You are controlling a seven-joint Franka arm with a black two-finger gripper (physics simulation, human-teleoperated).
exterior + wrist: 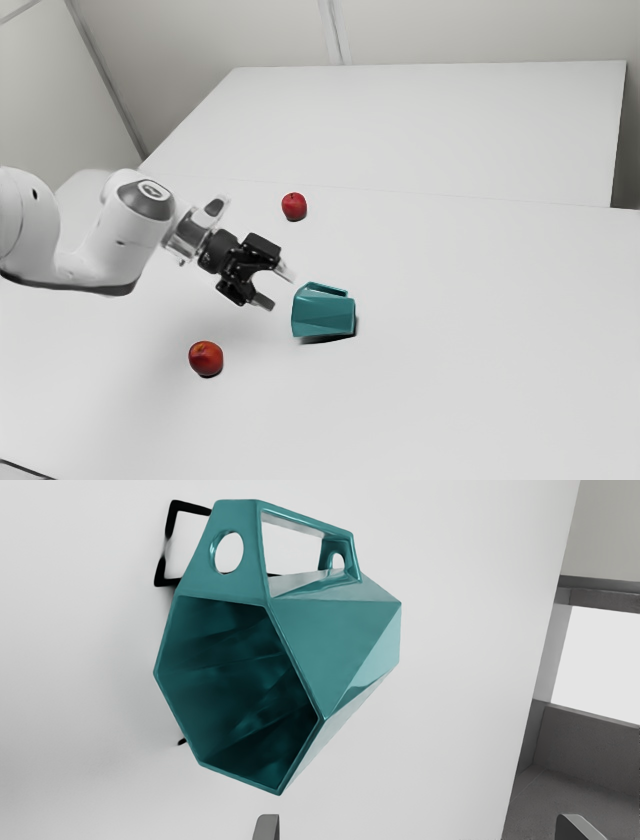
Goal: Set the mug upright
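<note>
The gripper [279, 289] hangs above the table in the exterior view, fingers spread, just to the exterior view's left of the teal mug [323, 313] and apart from it. Lying on its side, the mug has its handle on the far side in that view. In the wrist view the faceted mug [320, 645] turns its open mouth toward the camera, with the looped handle alongside. The gripper [417, 825] shows two widely separated fingertips there, and nothing is held between them.
A red apple-like fruit [294, 206] rests on the white table [480, 300] beyond the gripper. Another reddish fruit [206, 358] lies nearer the exterior camera, to the exterior view's left of the mug. The table's edge [542, 645] runs past the mug's far side in the wrist view.
</note>
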